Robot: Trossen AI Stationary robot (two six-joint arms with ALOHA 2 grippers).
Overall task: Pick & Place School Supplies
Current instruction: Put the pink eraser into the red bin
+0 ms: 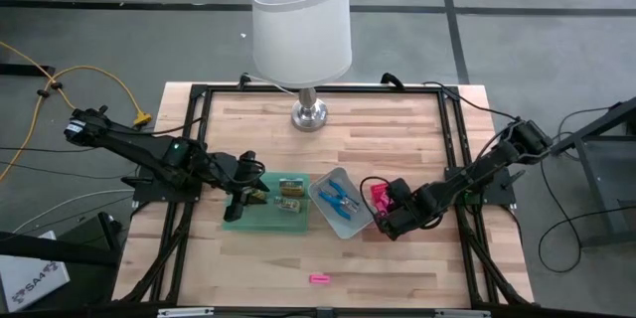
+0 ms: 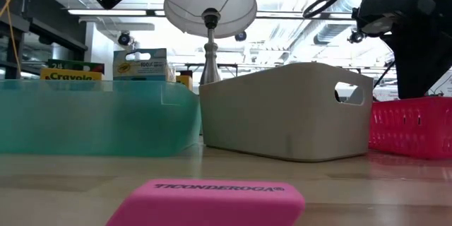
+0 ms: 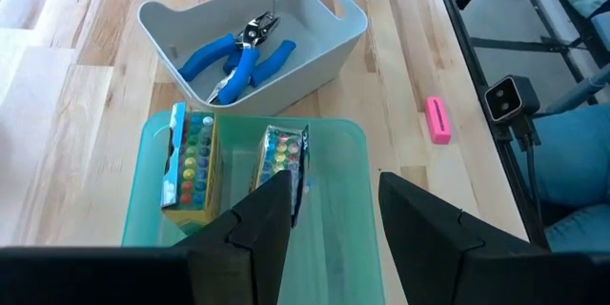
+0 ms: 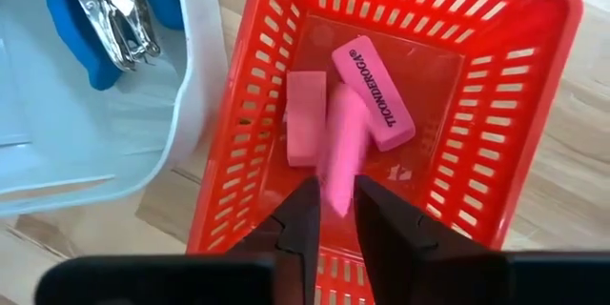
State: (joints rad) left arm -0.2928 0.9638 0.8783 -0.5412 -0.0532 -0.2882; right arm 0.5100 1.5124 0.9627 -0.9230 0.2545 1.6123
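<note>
Right gripper hangs over the red basket, fingers narrow, a blurred pink eraser at their tips; grip or release cannot be told. The right wrist view best shows the basket's inside: two more erasers, one flat, one printed Ticonderoga. A fourth eraser lies alone on the table toward the front edge, close-up in the low view. Left gripper hovers part open and empty above the green tray. Left wrist view reveals two crayon boxes in that tray and two blue-handled pliers in the grey bin. Lamp at the far side.
</note>
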